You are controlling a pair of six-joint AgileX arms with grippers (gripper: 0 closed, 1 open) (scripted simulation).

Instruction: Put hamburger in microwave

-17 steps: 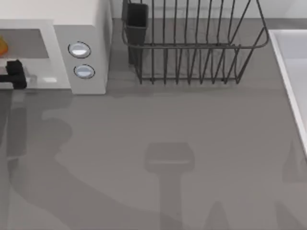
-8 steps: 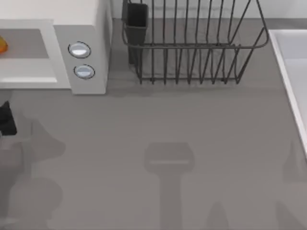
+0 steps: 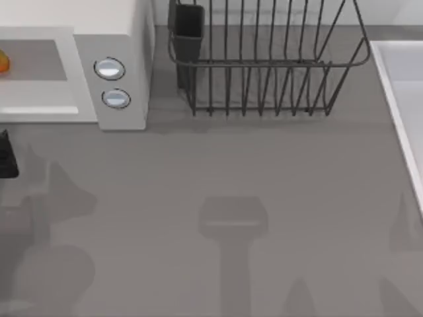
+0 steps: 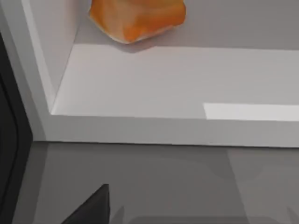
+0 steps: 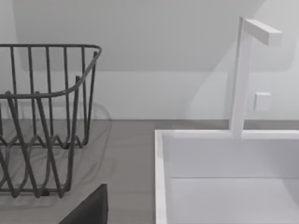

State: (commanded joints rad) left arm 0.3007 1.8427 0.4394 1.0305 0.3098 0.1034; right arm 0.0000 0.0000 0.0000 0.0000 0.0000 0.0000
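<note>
- At the top view's left edge, my left pincer [image 3: 5, 155] hangs over the grey desk [image 3: 231, 172], just in front of the microwave [image 3: 99, 39]; I cannot tell whether it is released or clenched.
- Inside the white microwave's grey cavity, the orange hamburger [image 4: 138, 18] sits on the floor toward the back, apart from the pincer.
- Two round knobs [image 3: 110, 69] mark the microwave's side panel.
- To its right stands a dark wire dish rack [image 3: 264, 66]; a white sink [image 5: 224, 177] with a faucet [image 5: 243, 70] lies at the right edge.
- My right arm is parked near the sink.
</note>
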